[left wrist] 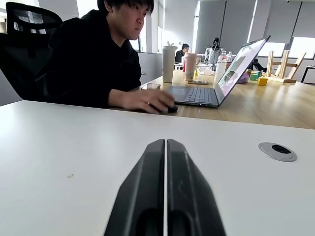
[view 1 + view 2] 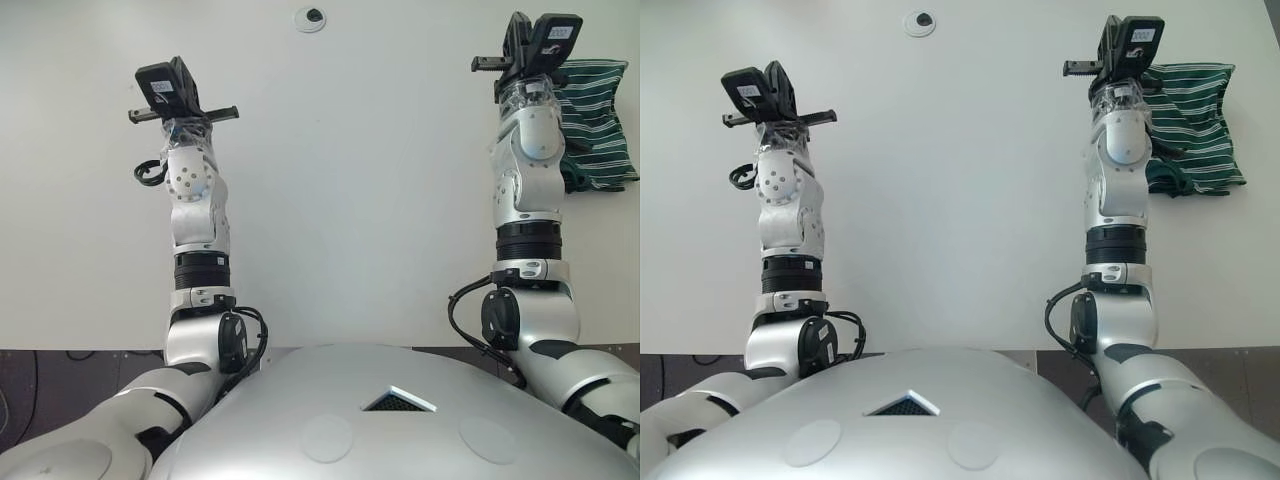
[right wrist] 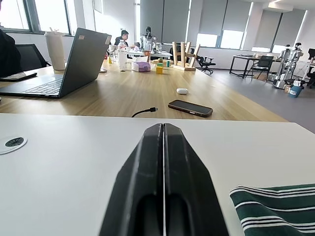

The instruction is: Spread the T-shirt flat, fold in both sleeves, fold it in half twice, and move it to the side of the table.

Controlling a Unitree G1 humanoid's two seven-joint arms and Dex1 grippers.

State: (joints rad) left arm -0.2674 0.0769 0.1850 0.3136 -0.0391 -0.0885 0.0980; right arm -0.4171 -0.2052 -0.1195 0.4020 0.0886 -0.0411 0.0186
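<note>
T-shirt point(image 2: 597, 120) looks folded, parked; right gripper point(image 3: 163, 135) beside it, left gripper point(image 1: 166, 150) well off, both pressed together, empty; retract without snagging

readable text: none | left wrist camera sticker point(image 2: 160, 86): white, print too small to read | right wrist camera sticker point(image 2: 558, 32): white, print too small to read | laptop screen point(image 1: 235, 69): seen edge-on, content illegible
</note>
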